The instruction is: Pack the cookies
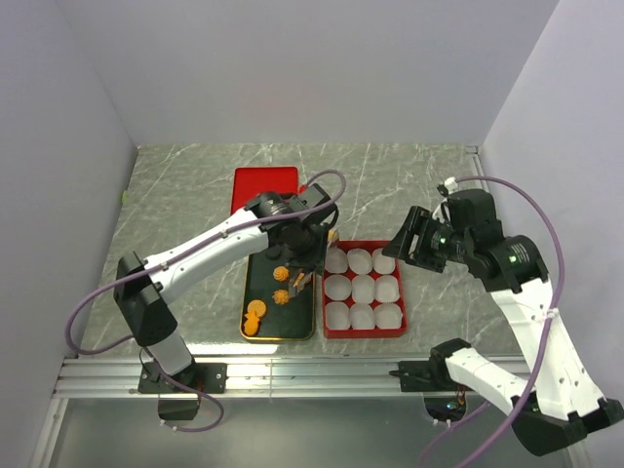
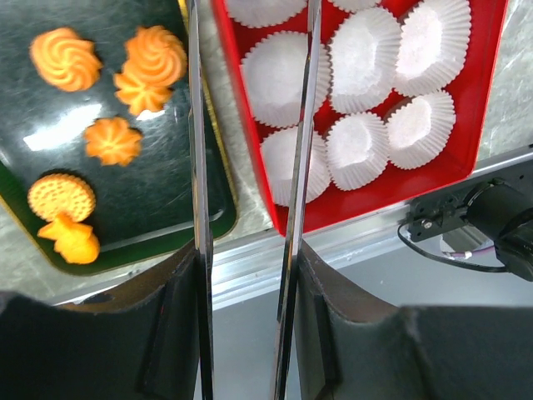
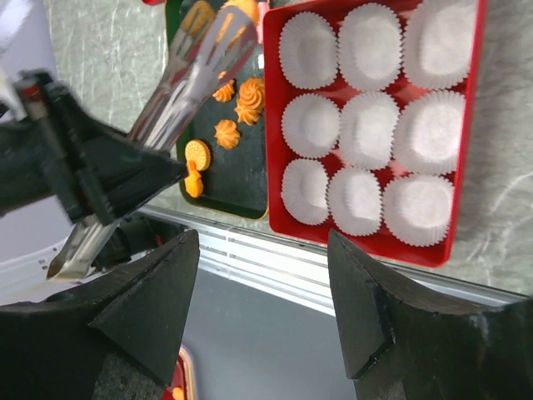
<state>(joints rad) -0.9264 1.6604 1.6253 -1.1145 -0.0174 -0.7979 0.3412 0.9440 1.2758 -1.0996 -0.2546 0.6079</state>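
While my left pincer [image 2: 246,287] stood half closed around the tongs [image 2: 197,125] and my right pincer [image 3: 262,283] hung wide and empty, the cookies [image 2: 137,71] lay flat on the dark tray [image 2: 166,192], roundish, pointing nowhere, strung along its length beside the cups [image 2: 366,58].

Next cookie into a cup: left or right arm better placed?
Left. The left gripper holds the tongs, whose tips hang over the cookies on the dark tray, next to the red tray of paper cups. The right gripper is open and empty, beyond the red tray.
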